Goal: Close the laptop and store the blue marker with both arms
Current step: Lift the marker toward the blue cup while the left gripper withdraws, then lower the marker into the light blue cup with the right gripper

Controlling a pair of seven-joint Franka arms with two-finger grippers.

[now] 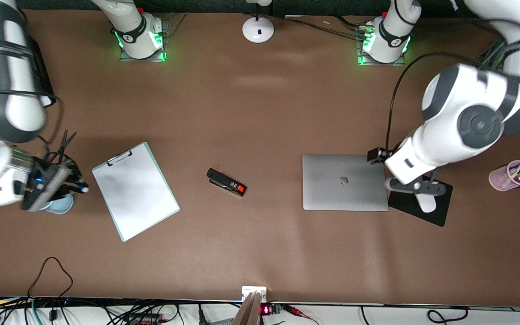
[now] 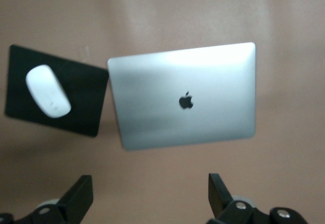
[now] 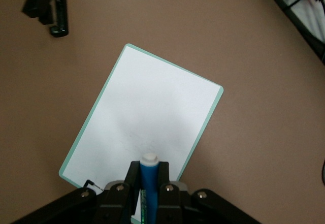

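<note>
At the right arm's end of the table (image 1: 260, 113), the right tool (image 3: 148, 183) pinches the blue marker (image 3: 149, 176) over a pale blue cup (image 1: 61, 205), so lowering and release seem next, while the left tool (image 2: 152, 203), spread, hangs over the closed laptop (image 1: 345, 182).

A silver-grey laptop (image 1: 345, 182) lies shut and flat on the brown table, toward the left arm's end, its lid up with a dark apple logo at the centre. One short edge sits just beside a black mouse pad (image 1: 420, 207). A bright-blue marker (image 3: 149, 183) with a white end is clamped between the right gripper (image 3: 148, 182) fingers, over a pale blue cup (image 1: 60, 206).
</note>
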